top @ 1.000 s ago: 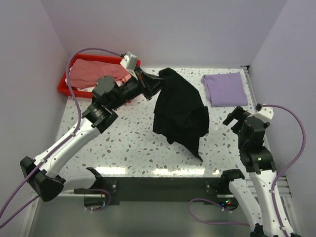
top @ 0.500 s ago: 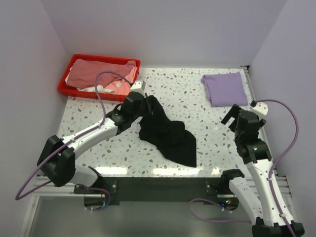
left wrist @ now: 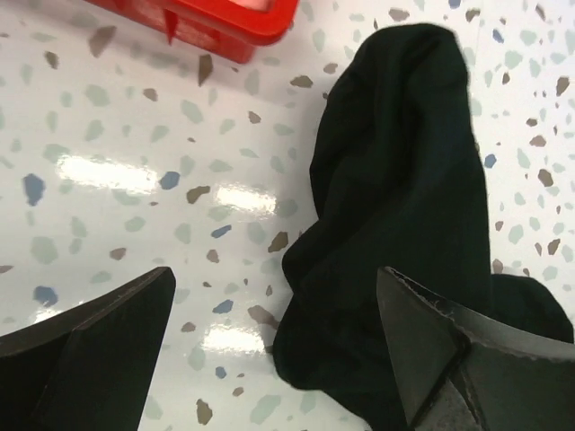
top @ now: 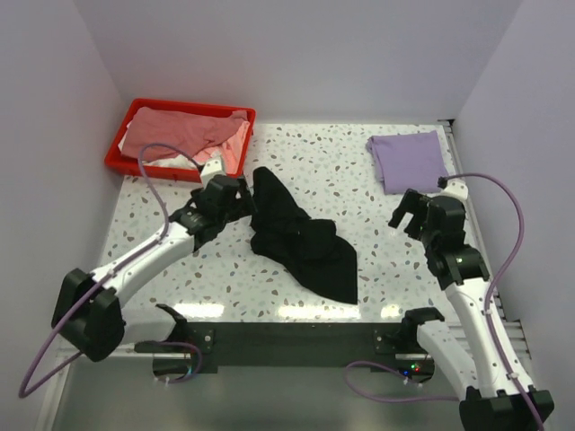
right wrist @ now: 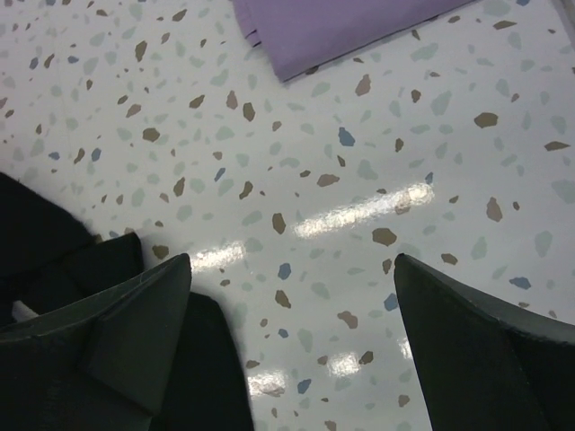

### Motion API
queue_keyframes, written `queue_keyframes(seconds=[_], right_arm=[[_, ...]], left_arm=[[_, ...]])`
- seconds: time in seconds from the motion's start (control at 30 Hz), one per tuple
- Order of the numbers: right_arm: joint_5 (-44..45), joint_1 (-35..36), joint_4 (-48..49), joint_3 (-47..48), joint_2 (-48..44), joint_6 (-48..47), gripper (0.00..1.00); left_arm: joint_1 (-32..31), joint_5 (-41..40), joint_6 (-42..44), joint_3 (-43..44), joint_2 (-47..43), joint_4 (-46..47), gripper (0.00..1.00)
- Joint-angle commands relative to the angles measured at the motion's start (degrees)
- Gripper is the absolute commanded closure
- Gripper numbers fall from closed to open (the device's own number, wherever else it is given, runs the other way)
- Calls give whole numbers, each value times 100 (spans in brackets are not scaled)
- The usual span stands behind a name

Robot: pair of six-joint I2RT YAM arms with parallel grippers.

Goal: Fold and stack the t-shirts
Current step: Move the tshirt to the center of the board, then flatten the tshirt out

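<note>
The black t-shirt lies in a crumpled, unfolded heap on the speckled table, a little left of the middle, its bulk trailing from the far left toward the near edge. The left gripper hovers well above the table by the shirt's far-left end with its jaws spread wide. In the left wrist view the cloth lies on the table below and between the two fingers, and neither finger pinches it. The right gripper hangs over the right side of the table, apart from the black shirt, its jaws also wide apart and holding nothing. Its wrist view shows bare table between the fingers, with dark cloth at the left. A light purple t-shirt lies folded flat in the far right corner of the table. In the far left corner stands a red bin, with a dusty pink t-shirt bunched inside it and a bit of white cloth showing at its near side
</note>
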Motion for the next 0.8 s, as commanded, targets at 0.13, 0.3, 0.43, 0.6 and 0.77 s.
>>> queue_keyframes(seconds=[0.13,0.3,0.43,0.6,0.77], right_arm=[[-1326,1,485,-188,293,-114,1],[-2792,9,1019,-531,635,-70,1],[-3348,18,1320,-804,776,106,1],[-3102,27,1136,-892,716,18,1],[-3015,27,1074,-1033,505,-26,1]], left_arm=[[-9,174,180,-234,-1152,-52,0],[-307,1755,734,-305,-777,1047,0],[-667,2531,989,187,58,1234,0],[-897,2355,1175,758,1122,954,0],[-914,1328,999,1234,1773,215,7]])
